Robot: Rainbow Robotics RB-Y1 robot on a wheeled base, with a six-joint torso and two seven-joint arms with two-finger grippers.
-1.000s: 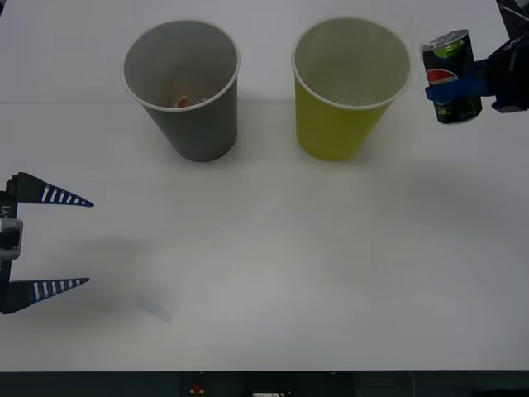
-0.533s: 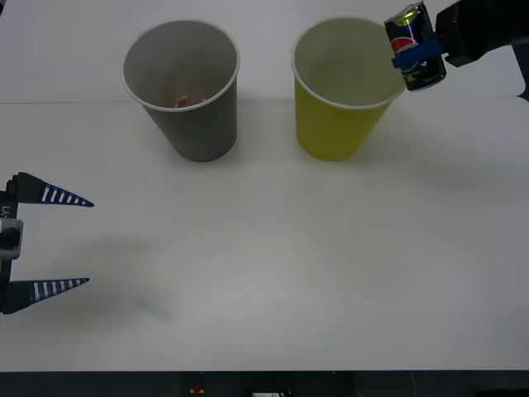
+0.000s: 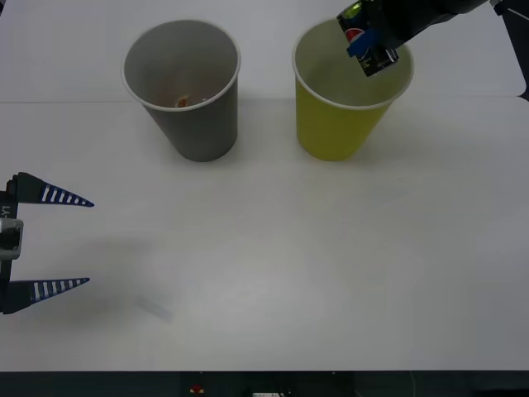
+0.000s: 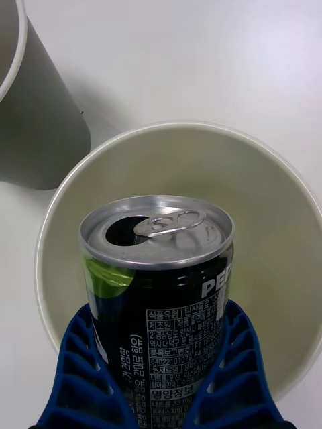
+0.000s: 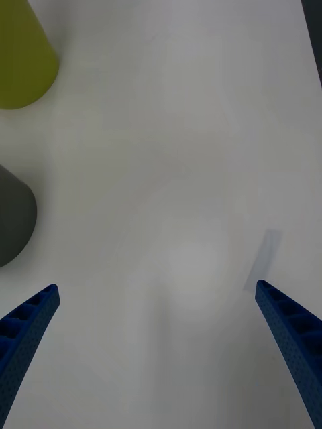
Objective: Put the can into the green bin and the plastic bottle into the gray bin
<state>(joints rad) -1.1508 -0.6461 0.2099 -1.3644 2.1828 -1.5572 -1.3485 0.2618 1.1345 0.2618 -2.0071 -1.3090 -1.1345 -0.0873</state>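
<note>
The right gripper (image 3: 374, 43) is clamping its ribbed blue fingers (image 4: 80, 382) on the can (image 4: 158, 288), a small dark cylinder with a silver top and pull tab, tilted over the open mouth of the green bin (image 3: 340, 124); the gray bin (image 3: 197, 124), a tapered paper cup, is standing beside it on the smooth white table (image 3: 289, 265); the left gripper (image 3: 50, 242) is waiting at the table's left edge, fingers spread wide.

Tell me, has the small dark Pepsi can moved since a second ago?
Yes. The small dark Pepsi can, gripped by the right gripper, has travelled leftward from beside the yellow-green paper cup to above its open mouth.
</note>
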